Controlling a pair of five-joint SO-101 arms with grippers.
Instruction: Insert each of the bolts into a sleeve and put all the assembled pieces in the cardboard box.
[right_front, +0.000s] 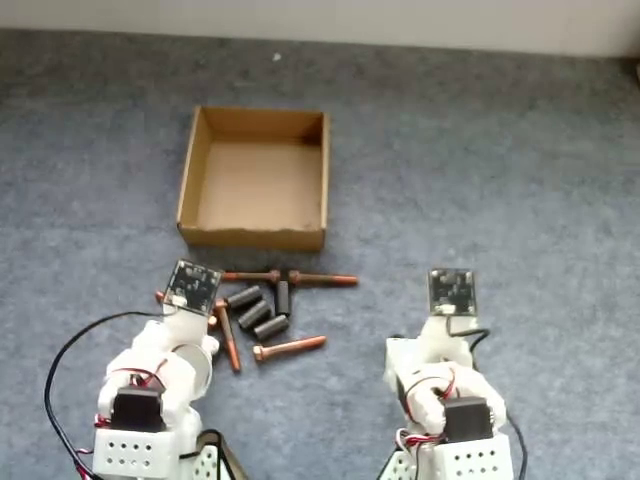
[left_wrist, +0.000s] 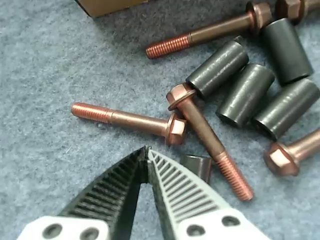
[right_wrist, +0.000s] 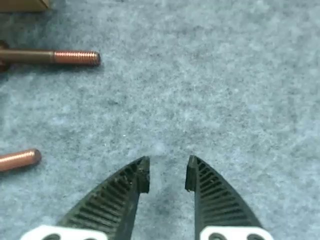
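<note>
Several copper-coloured bolts and black sleeves lie in a loose pile (right_front: 262, 312) on the carpet just in front of the cardboard box (right_front: 187, 190). My left gripper (left_wrist: 146, 153) is shut with nothing in it, its tips just short of the head of one bolt (left_wrist: 125, 120). A second bolt (left_wrist: 207, 137) crosses beside it, and three sleeves (left_wrist: 245, 95) lie side by side past it. A short sleeve (left_wrist: 197, 165) is partly hidden under one finger. My right gripper (right_wrist: 166, 174) stands open over bare carpet, with two bolt ends (right_wrist: 75, 58) off to its side.
The left arm (right_front: 160, 375) sits at the pile's near left, the right arm (right_front: 445, 395) apart on the right. Grey carpet (right_front: 480, 170) covers the table all round. The box's inside holds nothing.
</note>
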